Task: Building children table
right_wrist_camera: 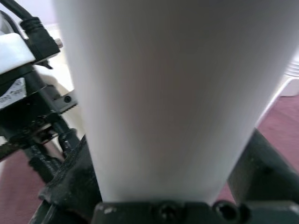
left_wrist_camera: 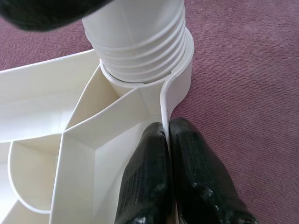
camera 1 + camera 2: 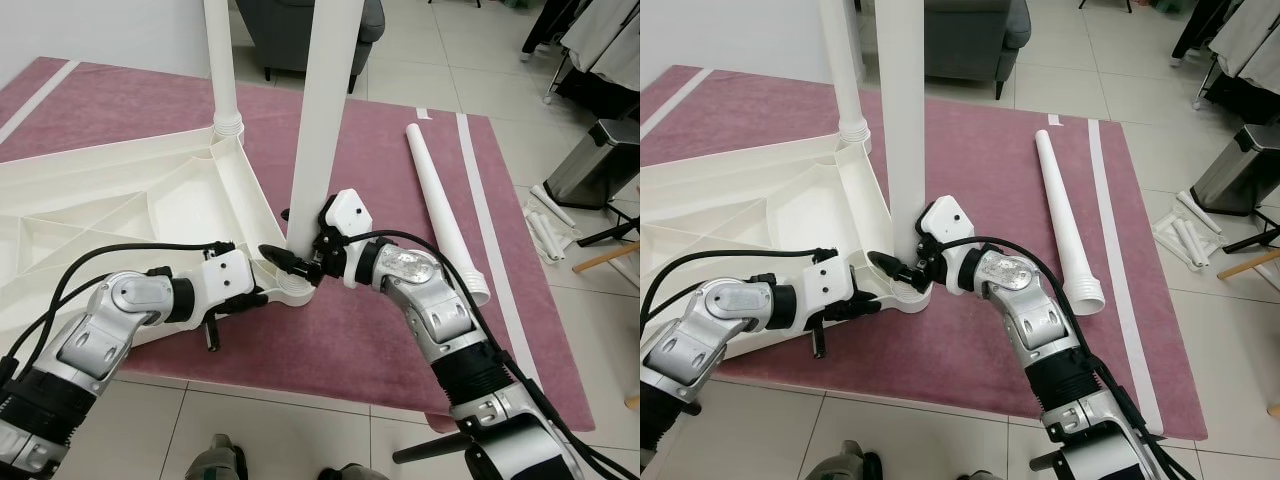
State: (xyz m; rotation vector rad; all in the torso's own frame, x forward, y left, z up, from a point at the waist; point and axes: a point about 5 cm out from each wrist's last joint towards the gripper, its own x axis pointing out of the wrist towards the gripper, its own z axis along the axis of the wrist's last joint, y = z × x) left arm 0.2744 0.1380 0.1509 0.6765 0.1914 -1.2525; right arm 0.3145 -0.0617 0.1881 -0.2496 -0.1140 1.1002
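Table top [image 3: 90,200]: a white plastic top is laid upside down on the rug, ribbed underside facing up; its near corner socket is pointed toward the robot.
Near leg [image 3: 325,110]: a white tube is stood upright in that near corner socket, long axis vertical, ridged lower end seated in the round collar, as seen in the left wrist view [image 2: 140,51].
Far leg [image 3: 222,60]: a second white tube is stood upright in the farther corner socket, also vertical.
Loose leg [image 3: 445,205]: a third white tube is laid flat on the rug to the right of the top, well apart from it, long axis running away from the robot, open wider end nearest the robot.
Right hand [image 3: 285,257]: it is placed at the base of the near leg, its two black fingers set on either side of the tube and closed against it just above the collar; in the right wrist view the tube [image 1: 173,93] is seen between the fingers.
Left hand [image 2: 168,140]: it is brought to the rim of the table top just beside the near socket; the thin white edge wall is pinched between the two black fingers, which are nearly together.
Rug [image 3: 380,150]: a dark pink rug with pale stripes is spread over a table that stands on a tiled floor [image 3: 300,430].
Surroundings: a grey armchair [image 3: 300,25] is stood beyond the rug, a metal bin [image 3: 595,165] to the right.
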